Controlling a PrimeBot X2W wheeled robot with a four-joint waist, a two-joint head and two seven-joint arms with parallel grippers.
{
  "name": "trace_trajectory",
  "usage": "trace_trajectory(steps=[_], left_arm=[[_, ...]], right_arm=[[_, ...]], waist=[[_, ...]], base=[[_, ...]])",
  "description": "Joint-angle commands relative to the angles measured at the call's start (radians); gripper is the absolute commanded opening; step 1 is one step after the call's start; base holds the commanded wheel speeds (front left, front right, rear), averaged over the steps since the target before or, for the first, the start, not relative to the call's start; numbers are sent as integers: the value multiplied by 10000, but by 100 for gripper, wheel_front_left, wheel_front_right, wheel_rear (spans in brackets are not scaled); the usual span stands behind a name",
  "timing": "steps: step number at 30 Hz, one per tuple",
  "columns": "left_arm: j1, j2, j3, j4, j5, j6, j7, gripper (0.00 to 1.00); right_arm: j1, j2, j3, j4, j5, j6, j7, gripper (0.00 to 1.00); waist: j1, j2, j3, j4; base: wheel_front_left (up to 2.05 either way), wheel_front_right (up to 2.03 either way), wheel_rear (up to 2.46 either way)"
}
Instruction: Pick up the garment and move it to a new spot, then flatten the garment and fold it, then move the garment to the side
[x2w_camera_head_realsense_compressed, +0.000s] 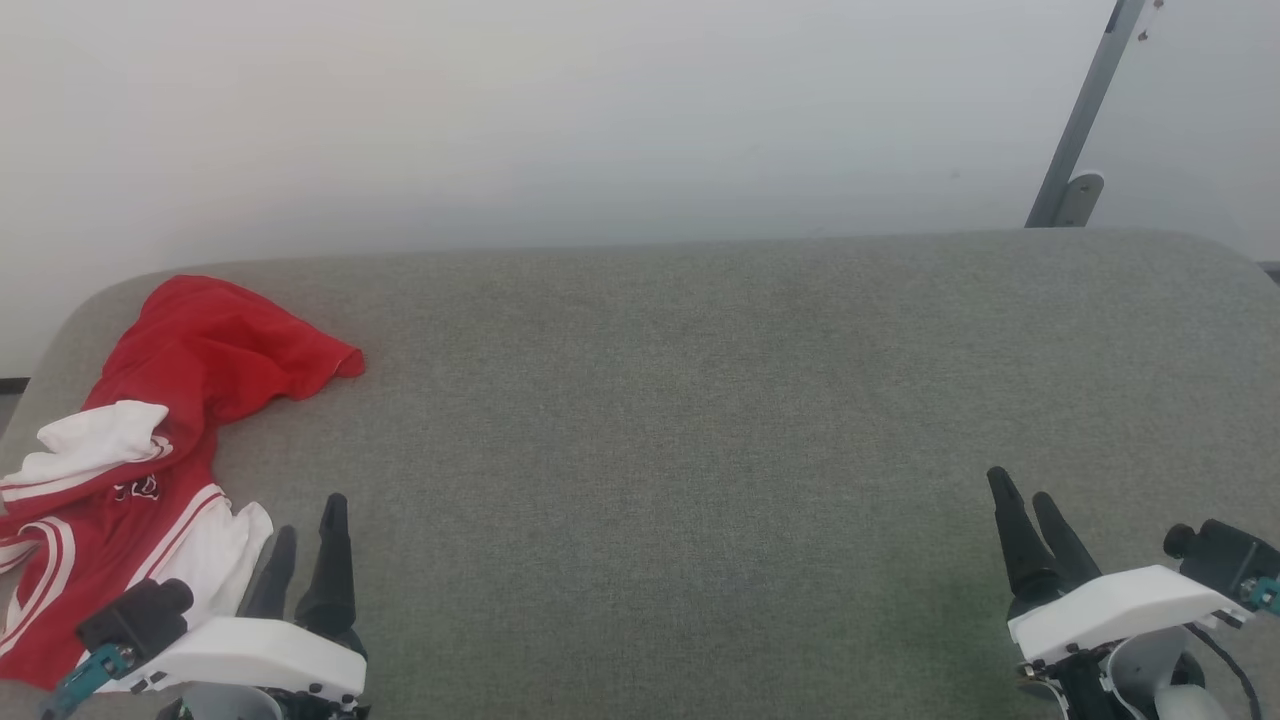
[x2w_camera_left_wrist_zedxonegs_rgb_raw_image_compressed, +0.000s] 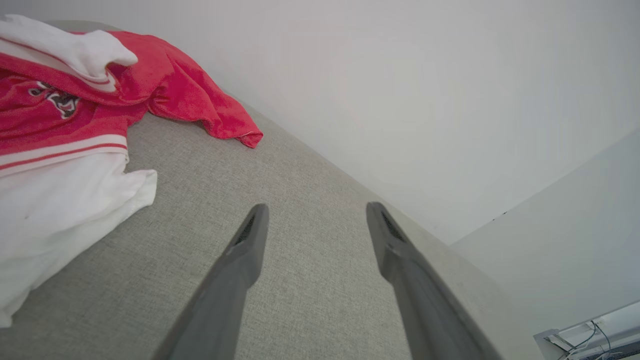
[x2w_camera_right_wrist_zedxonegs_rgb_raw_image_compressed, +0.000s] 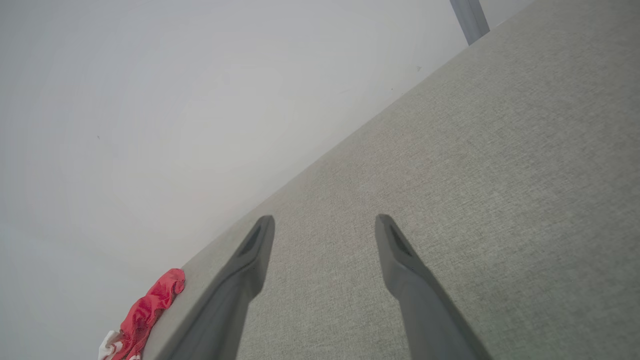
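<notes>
Garment (x2w_camera_head_realsense_compressed: 200, 350) lies crumpled at the far left end of the grey fabric tabletop (x2w_camera_head_realsense_compressed: 700, 400), toward 9 o'clock in the head view, and reaches down to about 8 o'clock at the near edge. Its red body is bunched up toward the pale wall (x2w_camera_head_realsense_compressed: 600, 120), with one red corner pointing out toward 3 o'clock. A white sleeve (x2w_camera_head_realsense_compressed: 100, 440) is folded over the middle, a second white sleeve (x2w_camera_head_realsense_compressed: 225, 545) spreads flat nearer the robot, and red-and-white striped trim runs between them. A bit of dark print outlined in white (x2w_camera_head_realsense_compressed: 140, 488) shows among the folds; it cannot be read.

The left tool (x2w_camera_head_realsense_compressed: 310, 515) sits at 7 o'clock, its two dark fingers spread apart and holding nothing. It is just beside the near white sleeve, which lies at its 9 o'clock. In the left wrist view the left tool (x2w_camera_left_wrist_zedxonegs_rgb_raw_image_compressed: 316, 206) is over bare grey fabric, with the garment (x2w_camera_left_wrist_zedxonegs_rgb_raw_image_compressed: 175, 90) off toward 10 o'clock and clear of both fingers.

The right tool (x2w_camera_head_realsense_compressed: 1018, 485) is at 5 o'clock, well apart from the garment, fingers also spread and empty. In the right wrist view the right tool (x2w_camera_right_wrist_zedxonegs_rgb_raw_image_compressed: 325, 218) points over bare tabletop, and the garment (x2w_camera_right_wrist_zedxonegs_rgb_raw_image_compressed: 150, 305) shows as a small red bunch at 8 o'clock.

A grey metal post (x2w_camera_head_realsense_compressed: 1085, 110) leans behind the tabletop at 1 o'clock.
</notes>
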Motion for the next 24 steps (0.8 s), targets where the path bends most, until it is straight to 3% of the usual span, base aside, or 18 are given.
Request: trace_trajectory(steps=[1,24], left_arm=[[-135,65,41,-115,355,-44,-100,100],[113,-163,327,-397,3104,-170,-703,100]], right_arm=[[-99,-44,-18,-144,-228,4,-105,100],[185,-45,22,-571,-2295,5,-429,100]], waist=[[0,-1,-4,3],[0,-1,-114,-15]], base=[[0,0,0],[0,0,0]])
